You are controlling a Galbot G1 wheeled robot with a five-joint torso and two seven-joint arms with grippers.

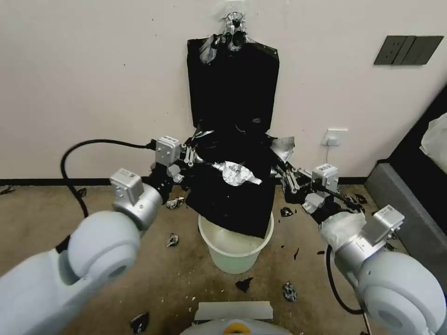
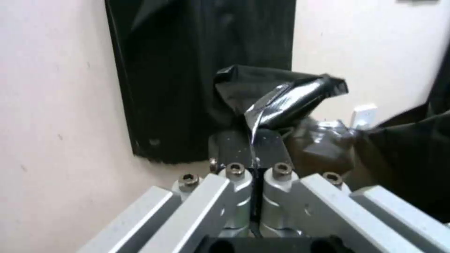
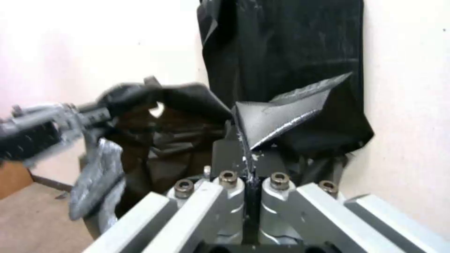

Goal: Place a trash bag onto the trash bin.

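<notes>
My left gripper (image 1: 194, 158) and right gripper (image 1: 282, 173) clench the crinkled glossy black trash bag (image 1: 233, 200); spread its mouth evenly above the round cream-white plastic trash bin (image 1: 235, 253).

Glossy white rounded arms, silver wrist cuffs, black cables; silver-linked grippers with hex screws beside the trash bin (image 1: 235, 249).

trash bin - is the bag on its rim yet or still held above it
Not on yet. The trash bag hangs over the trash bin, pinched by the left gripper and right gripper; the front rim is bare.
</notes>
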